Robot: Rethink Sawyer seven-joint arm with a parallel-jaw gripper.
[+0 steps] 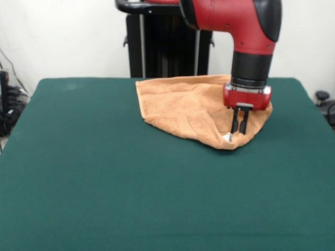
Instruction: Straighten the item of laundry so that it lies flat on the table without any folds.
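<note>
The towel (193, 110) sits on the far right part of the table (104, 183), its far edge close to the table's far side. It isn't flat: outline is an irregular wedge, with the near-right end narrowing to a rounded, doubled-over tip. A small white bit – prob. the label – peeks out at that tip, just left of the fingers.

The gripper (239, 127) hangs at a slight tilt over that tip. The two dark fingers sit nearly together, w/ only a thin gap, tips at the cloth. Can't tell if they've pinched any fabric – looks like contact, not a sure hold.

Step in hand, as I judge it: take the folded near-right corner and draw it out so the layer unrolls. To do it well:
- pinch only the top layer at the very edge; grabbing both layers would just drag the whole towel
- lift low and pull outward, away from the towel's middle, toward the open table near and right
- go slow – terry will likely cling to the felt-like cover, which helps anchor the rest but may bunch it

Materials: towel is light-orange looped terry, soft, limp, thick enough to hold puffy folds; a flatter woven band runs near the near-left edge. Table cover is dark green, matte, felt-like, smooth and unwrinkled.
</note>
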